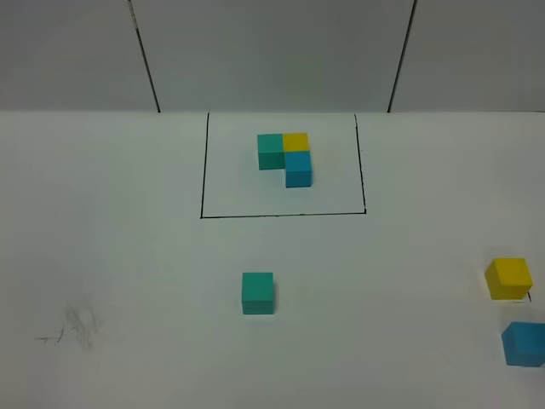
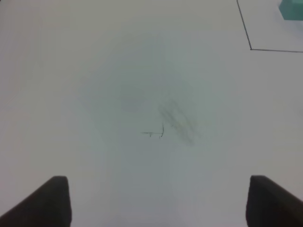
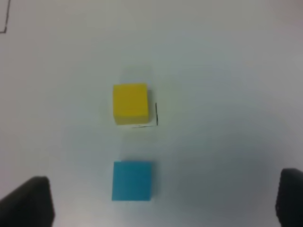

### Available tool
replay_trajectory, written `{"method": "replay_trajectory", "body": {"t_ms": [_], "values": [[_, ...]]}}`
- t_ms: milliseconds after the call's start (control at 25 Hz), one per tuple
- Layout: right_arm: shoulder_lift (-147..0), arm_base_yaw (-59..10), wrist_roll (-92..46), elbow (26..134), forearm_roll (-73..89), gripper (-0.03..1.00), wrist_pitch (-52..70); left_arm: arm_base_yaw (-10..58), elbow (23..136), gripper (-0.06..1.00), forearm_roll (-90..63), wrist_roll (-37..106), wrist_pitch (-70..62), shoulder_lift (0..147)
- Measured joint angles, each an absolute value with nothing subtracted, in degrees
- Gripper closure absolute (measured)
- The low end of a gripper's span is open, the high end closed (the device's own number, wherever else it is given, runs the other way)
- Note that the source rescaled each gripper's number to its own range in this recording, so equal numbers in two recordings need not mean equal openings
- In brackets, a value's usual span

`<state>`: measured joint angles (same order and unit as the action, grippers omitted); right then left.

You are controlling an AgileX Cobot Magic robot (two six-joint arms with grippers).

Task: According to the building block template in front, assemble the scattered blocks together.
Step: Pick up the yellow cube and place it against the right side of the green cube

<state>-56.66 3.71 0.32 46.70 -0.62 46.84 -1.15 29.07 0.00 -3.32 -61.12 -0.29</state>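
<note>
White matte table [image 1: 128,256]; grey smudge [image 1: 78,325] with small pencil scrawl [image 2: 154,133], unreadable. Short black tick [image 3: 156,114] just beside yellow cube [image 1: 508,279]. Pale wall panels [image 1: 272,51], dark seams. Template [image 1: 286,158] inside black frame [image 1: 281,214], far centre. Teal cube [image 1: 257,293] near centre; yellow cube and blue cube [image 1: 524,343] close together at right edge. Left gripper [image 2: 158,189] jaws wide apart, holding nothing, above smudge. Right gripper [image 3: 164,182] likewise spread, empty, above yellow and blue.

Table [image 1: 128,256] is viewed from high; yellow cube [image 3: 130,103] is shared w/ rt wrist cam, smudge [image 2: 177,123] w/ left, both close, downward.
</note>
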Motion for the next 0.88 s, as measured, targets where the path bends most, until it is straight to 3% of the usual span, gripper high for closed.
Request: {"method": "replay_trajectory", "body": {"t_ms": [320,880], "values": [[-81.3,3.7,-2.2,60.9,3.8,0.12,52.3,-1.1,29.1,0.31,0.0,-3.3,-61.1,-0.3],[-97.3,2.8,-2.2,61.5,2.4,0.15,44.7,-1.1,29.1,0.31,0.0,-3.3,-61.1,-0.3]]}}
